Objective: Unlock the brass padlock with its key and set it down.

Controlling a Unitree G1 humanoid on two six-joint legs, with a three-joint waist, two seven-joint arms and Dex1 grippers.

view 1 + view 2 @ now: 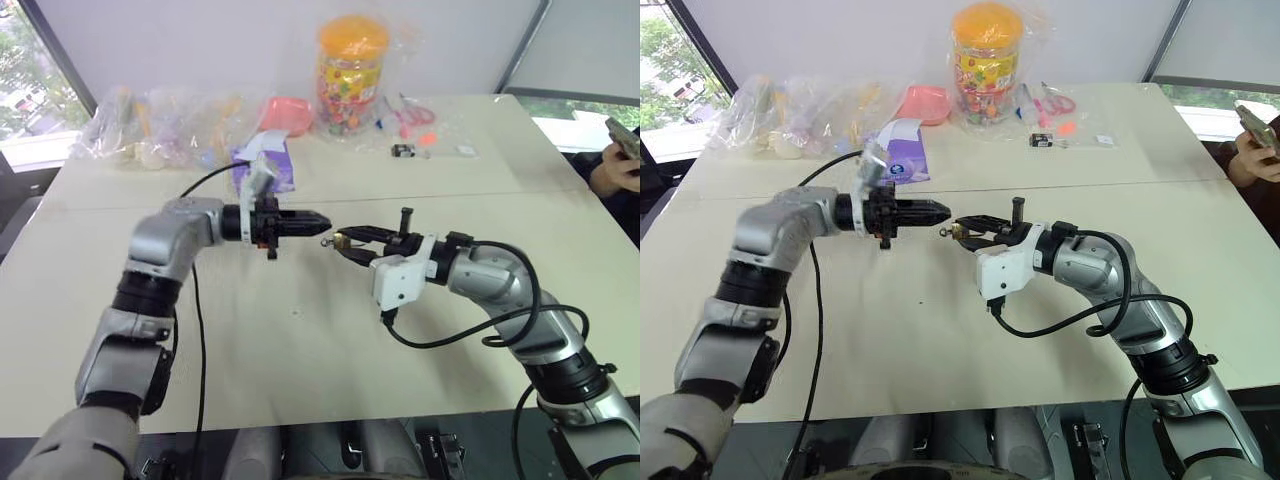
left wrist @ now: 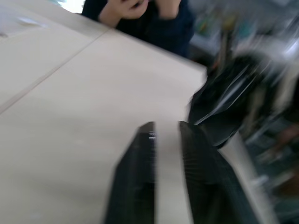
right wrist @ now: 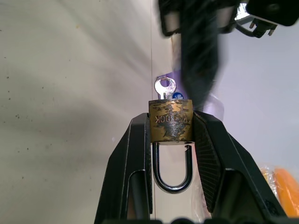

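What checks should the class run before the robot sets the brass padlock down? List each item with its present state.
1. Right gripper clamps the brass padlock by its body: ok.
2. Key seated in the padlock: ok.
3. Shackle released: ok, one leg shows a gap below the body.
4. Left gripper clear of the key: ok, fingers apart with nothing between them.
5. Bare table beneath the grippers for putting it down: ok.
6. Person's hand away from the work area: ok, at the table's right edge.
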